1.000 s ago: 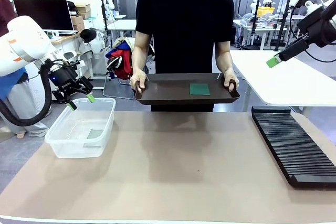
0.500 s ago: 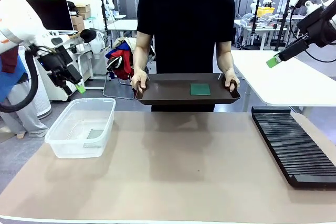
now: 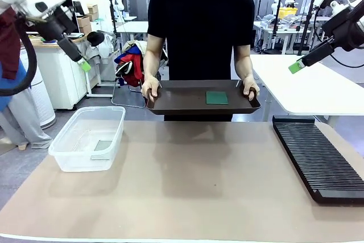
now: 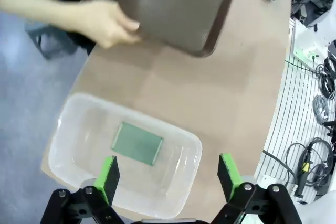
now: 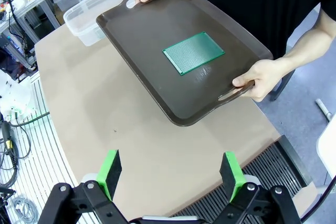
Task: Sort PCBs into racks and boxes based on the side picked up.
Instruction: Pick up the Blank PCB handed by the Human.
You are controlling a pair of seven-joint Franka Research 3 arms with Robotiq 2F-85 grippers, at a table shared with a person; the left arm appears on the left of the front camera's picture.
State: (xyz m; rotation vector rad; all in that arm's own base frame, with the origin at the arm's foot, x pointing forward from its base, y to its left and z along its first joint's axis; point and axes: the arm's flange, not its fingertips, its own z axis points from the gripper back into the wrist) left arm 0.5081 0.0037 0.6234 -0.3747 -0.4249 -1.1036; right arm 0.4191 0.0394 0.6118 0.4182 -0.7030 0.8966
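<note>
Left end effector (image 4: pixel 168 170) well above PCB (image 4: pixel 137 143)

Left gripper (image 3: pixel 85 64) is raised in two steps. At 1.0 s ago it is recorded just above the far rim of the clear tub (image 3: pixel 61 153), with both green tips near the rim. At 0.5 s ago it is recorded partway up and above the far rim of the tub. Now it is held high, well apart from the tub. The white arm link is carried almost out of the front view, and the black hose (image 3: pixel 31 61) is lifted with it.
</note>
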